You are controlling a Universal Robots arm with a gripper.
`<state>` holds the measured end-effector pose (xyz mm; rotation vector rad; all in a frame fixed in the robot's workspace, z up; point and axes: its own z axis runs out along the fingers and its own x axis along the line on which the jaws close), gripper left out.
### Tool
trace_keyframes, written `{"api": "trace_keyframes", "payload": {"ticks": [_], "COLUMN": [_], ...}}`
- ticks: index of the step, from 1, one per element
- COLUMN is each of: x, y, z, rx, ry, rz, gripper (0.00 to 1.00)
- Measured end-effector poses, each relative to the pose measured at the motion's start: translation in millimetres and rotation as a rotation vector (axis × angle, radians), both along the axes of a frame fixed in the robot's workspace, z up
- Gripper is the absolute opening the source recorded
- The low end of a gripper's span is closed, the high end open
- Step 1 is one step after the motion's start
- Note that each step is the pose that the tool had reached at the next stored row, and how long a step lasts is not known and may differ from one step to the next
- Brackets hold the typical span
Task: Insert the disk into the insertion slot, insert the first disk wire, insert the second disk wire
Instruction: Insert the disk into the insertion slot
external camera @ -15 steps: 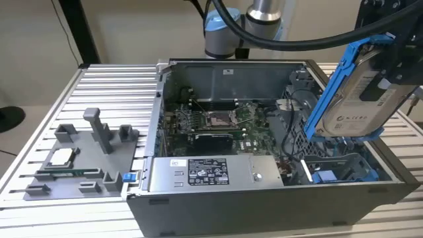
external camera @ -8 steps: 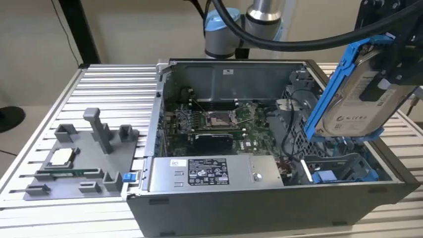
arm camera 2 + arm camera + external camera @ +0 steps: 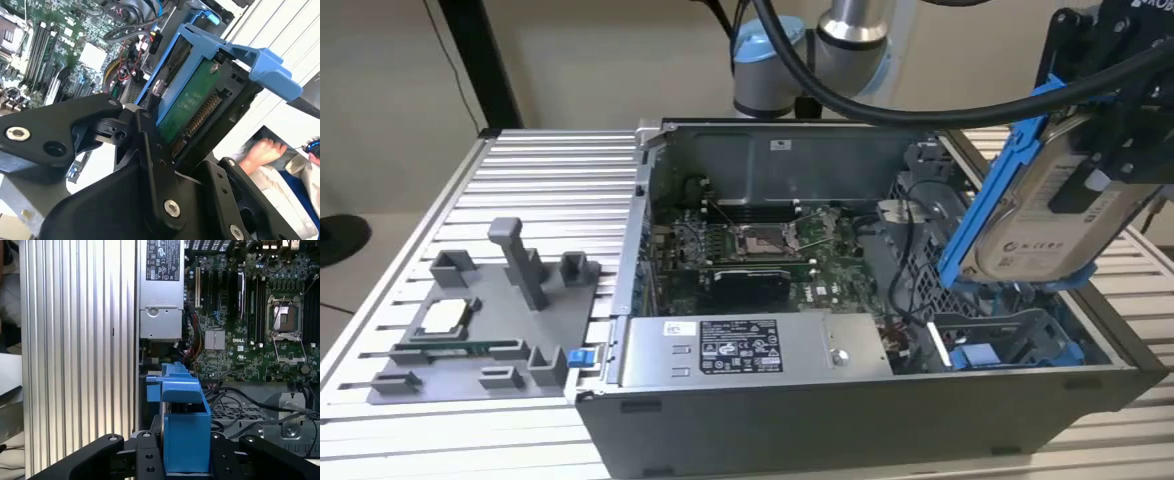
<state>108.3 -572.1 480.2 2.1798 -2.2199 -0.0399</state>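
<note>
In the exterior view my gripper [image 3: 1110, 150] is shut on the disk [image 3: 1041, 220], a silver-grey drive in a blue carrier frame. It holds the disk tilted in the air above the right end of the open computer case [image 3: 854, 400]. The insertion slot [image 3: 1007, 345], grey perforated metal with blue rails, lies just below the disk's lower end, apart from it. The second wrist view shows the disk's green board [image 3: 192, 107] between my black fingers [image 3: 150, 145]. In the first wrist view the carrier's blue end [image 3: 185, 425] sits between the fingers. Loose black cables [image 3: 240, 400] lie beside the bay.
A grey labelled power-supply box [image 3: 747, 350] fills the case's front, with the motherboard [image 3: 761, 250] behind it. On the ribbed metal table [image 3: 547, 170], a grey fixture tray [image 3: 494, 330] stands at the exterior view's left. A person's hand [image 3: 260, 150] is beyond the table.
</note>
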Motion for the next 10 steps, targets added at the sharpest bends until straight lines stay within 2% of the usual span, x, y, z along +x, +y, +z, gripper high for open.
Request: {"api": "trace_keyframes", "payload": {"ticks": [10], "x": [11.2], "y": [-7.3], "z": [-7.9], "rx": [0.0003], "ry": [0.0002], "rz": [0.0], "gripper": [0.0]}}
